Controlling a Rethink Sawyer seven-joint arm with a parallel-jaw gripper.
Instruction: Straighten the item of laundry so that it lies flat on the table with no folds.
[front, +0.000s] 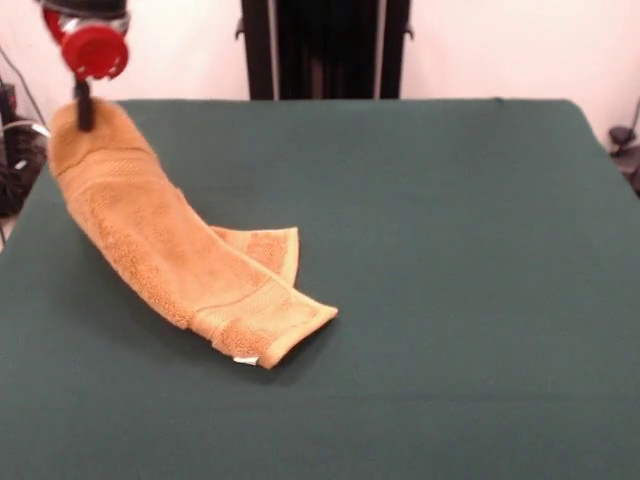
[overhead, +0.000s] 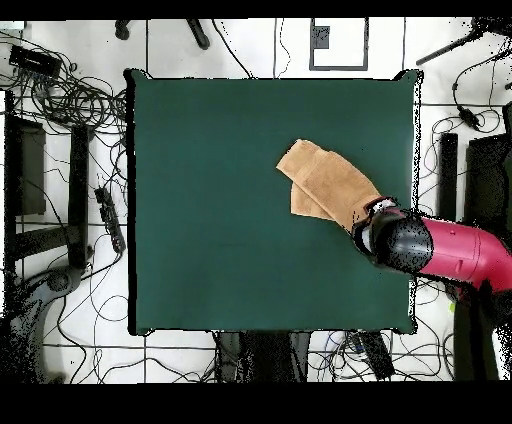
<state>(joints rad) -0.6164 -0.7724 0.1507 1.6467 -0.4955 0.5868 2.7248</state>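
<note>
Unfolding is underway: end effector pinches the hand towel corner, lifted above the bench; next, drag outward to open the fold.

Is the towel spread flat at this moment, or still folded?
Folded. The towel is doubled lengthwise, a layer showing beneath, one end lifted by the gripper, the other resting on the table.

No text, label, brand, number or sign can be read in either view. A small white tag is seen on the towel, but nothing legible is shown on it.
</note>
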